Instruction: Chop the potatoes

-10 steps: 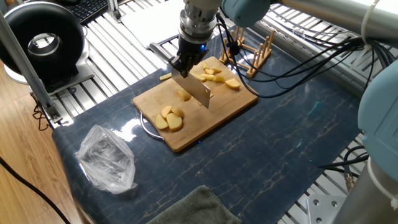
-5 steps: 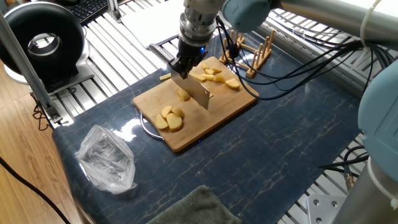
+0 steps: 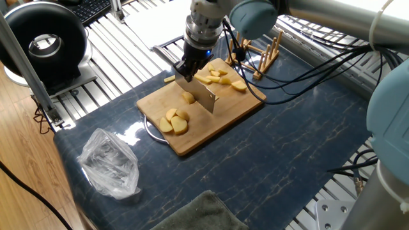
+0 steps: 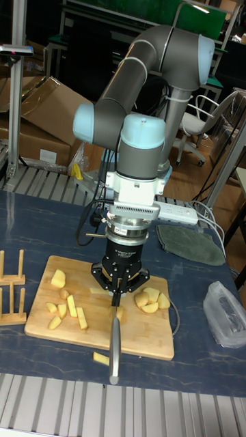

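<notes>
1. Potatoes (image 3: 174, 121): pale peeled pieces spread over the board (image 3: 239, 105). One cluster of rounded slices lies toward the near-left corner, a scatter of wedges and sticks (image 3: 220, 77) sits at the far end, and a single small piece (image 3: 188, 98) lies mid-board, just beside my blade. One stick (image 3: 169, 79) lies off the board on the table (image 3: 300, 147).
2. Knife (image 3: 203, 96): flat steel blade, edge down, over the middle of the board. Across the last second it has barely shifted, edging slightly downward; the mid-board piece looks uncut and unmoved.
3. My gripper (image 3: 190, 69): fingers closed narrow on the top of the knife blade, next to the handle, blade hanging below them.
4. Meaning, as I judge it: no cut has landed in this interval; I am lining up over the single piece, and chopping is partway through.
5. Surroundings: wooden rack (image 3: 259, 54) beyond the board, crumpled plastic bag (image 3: 110, 163) and grey cloth (image 3: 198, 214) nearer the camera.
</notes>
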Robot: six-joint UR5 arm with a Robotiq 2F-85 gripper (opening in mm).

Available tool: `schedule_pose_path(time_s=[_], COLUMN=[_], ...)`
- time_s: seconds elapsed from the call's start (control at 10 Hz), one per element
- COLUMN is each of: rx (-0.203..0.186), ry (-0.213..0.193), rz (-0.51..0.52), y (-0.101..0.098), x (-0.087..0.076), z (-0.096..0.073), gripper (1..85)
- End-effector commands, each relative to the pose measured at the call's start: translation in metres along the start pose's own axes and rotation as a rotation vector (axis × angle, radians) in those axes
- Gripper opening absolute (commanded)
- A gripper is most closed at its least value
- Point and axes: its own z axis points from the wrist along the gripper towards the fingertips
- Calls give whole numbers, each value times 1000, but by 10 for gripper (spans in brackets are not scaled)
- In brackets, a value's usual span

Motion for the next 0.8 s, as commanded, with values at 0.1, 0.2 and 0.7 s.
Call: schedule_pose_path(time_s=[0.1,0.2,0.7], rx=[-14,-22,-14], ry=[38,40,57], rz=[2,12,22], y=[-4,0,3], x=[7,7,9], z=[-18,-17,-21], gripper=[10,10,10])
